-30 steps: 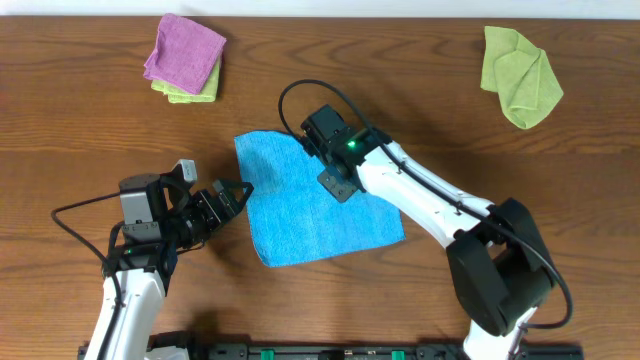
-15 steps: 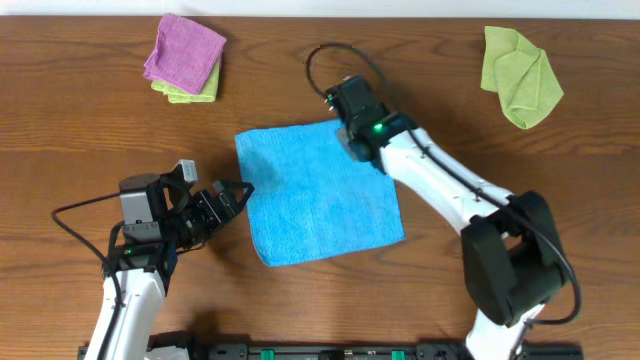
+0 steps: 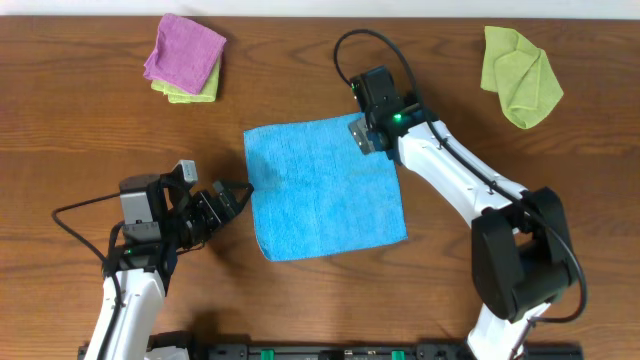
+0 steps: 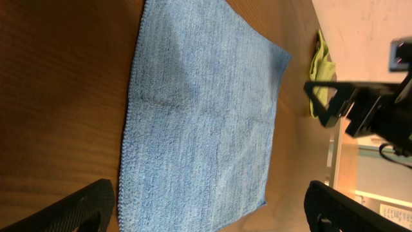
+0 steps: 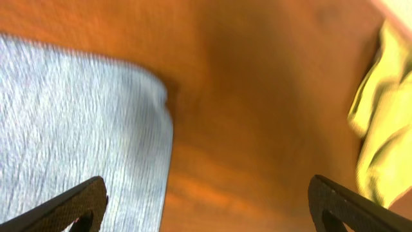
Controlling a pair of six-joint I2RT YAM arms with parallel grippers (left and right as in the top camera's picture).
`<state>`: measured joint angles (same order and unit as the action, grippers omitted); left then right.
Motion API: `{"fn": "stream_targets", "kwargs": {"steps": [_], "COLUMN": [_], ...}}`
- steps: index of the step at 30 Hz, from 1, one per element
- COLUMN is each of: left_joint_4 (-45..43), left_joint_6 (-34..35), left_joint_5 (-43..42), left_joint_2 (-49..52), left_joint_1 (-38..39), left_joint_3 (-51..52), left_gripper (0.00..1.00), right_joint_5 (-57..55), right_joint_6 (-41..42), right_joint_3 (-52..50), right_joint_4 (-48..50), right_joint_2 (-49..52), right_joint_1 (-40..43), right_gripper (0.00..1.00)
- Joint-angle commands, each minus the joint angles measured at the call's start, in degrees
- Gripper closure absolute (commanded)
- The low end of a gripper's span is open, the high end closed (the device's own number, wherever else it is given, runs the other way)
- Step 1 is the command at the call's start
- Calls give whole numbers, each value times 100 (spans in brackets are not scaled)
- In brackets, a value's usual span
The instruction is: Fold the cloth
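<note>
The blue cloth (image 3: 325, 190) lies spread flat in the middle of the table, a rough square. My right gripper (image 3: 367, 135) hovers over its far right corner, open, with nothing between its fingers. The right wrist view shows that corner of the cloth (image 5: 84, 129) under the left finger (image 5: 80, 206) and bare wood under the gap of the right gripper (image 5: 212, 201). My left gripper (image 3: 238, 190) sits at the cloth's left edge, open and empty. In the left wrist view the cloth (image 4: 199, 129) stretches away between the wide fingers of the left gripper (image 4: 209, 212).
A crumpled light green cloth (image 3: 520, 75) lies at the back right, also in the right wrist view (image 5: 380, 129). A purple cloth (image 3: 185, 52) lies on a green one (image 3: 192, 93) at the back left. The right arm (image 4: 367, 109) stands to the right of the blue cloth.
My right gripper carried the folded-in corner from the cloth's middle out to the far right, then opened and let it go. The cloth now lies flat. The left arm stayed still.
</note>
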<state>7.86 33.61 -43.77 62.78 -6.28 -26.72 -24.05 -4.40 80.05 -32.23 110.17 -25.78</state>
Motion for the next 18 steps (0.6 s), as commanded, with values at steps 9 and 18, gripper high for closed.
{"fn": "stream_targets", "kwargs": {"steps": [9, 18], "left_joint_4": [334, 1488], "left_joint_6": [-17, -17], "left_joint_5": [-431, -249], "left_joint_2": [-33, -33], "left_joint_1": [-24, -17], "left_joint_3": [-142, -142], "left_gripper": [5, 5], "right_joint_5": [3281, 4743], "right_joint_6": [695, 544], "right_joint_3": [-4, -1246], "right_joint_4": [-1926, -2037], "right_joint_2": [-1373, -2363], "right_joint_1": [651, 1464], "right_gripper": [1, 1]}}
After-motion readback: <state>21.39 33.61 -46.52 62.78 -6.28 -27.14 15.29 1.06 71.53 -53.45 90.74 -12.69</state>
